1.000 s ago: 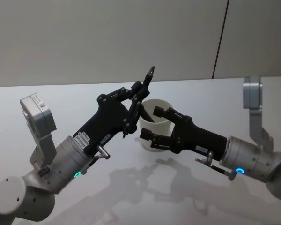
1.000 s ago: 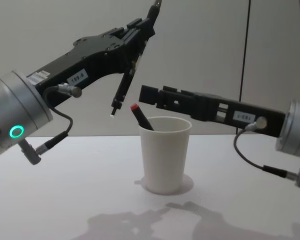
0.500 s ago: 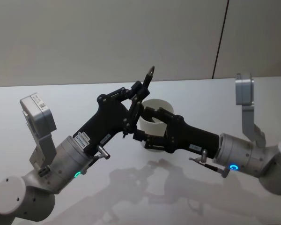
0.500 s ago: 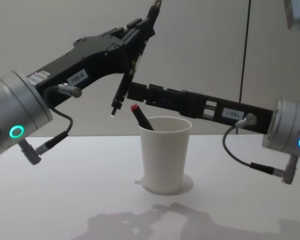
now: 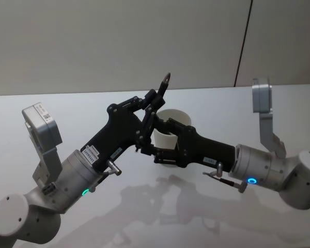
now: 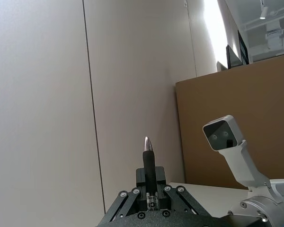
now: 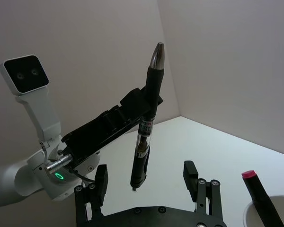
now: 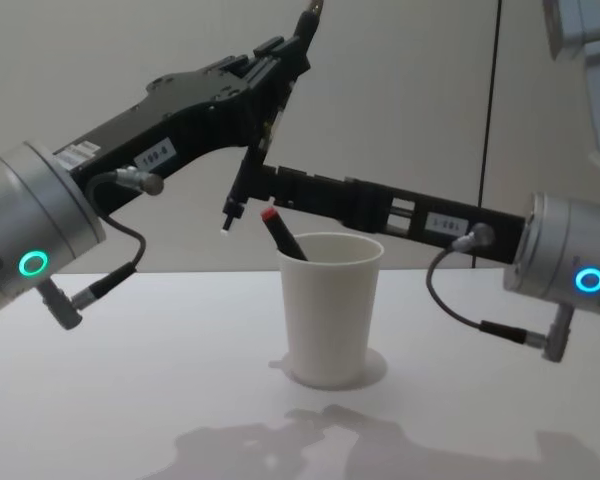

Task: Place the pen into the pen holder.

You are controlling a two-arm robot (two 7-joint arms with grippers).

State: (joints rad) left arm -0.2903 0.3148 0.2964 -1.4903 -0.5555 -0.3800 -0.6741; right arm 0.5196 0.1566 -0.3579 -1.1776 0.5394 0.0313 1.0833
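Note:
A black pen (image 5: 163, 87) with a silver tip stands tilted in the air, up and to the left of the pen holder (image 8: 330, 320), a white paper cup. My left gripper (image 5: 151, 103) is shut on the pen's middle (image 8: 243, 185). My right gripper (image 5: 155, 138) is open and reaches leftward over the cup's rim (image 5: 176, 111). In the right wrist view the pen's lower end (image 7: 138, 177) lies between its spread fingers (image 7: 101, 176), not touching them. In the left wrist view the pen (image 6: 149, 161) rises from the left gripper (image 6: 150, 187).
A dark marker with a red cap (image 8: 280, 235) leans inside the cup, also seen as the marker (image 7: 258, 194) in the right wrist view. The cup stands on a white table (image 8: 130, 400) with open room on all sides. A grey wall lies behind.
My right gripper has moved left over the cup, bringing its open fingers to the pen's lower end. The left gripper and pen have stayed still.

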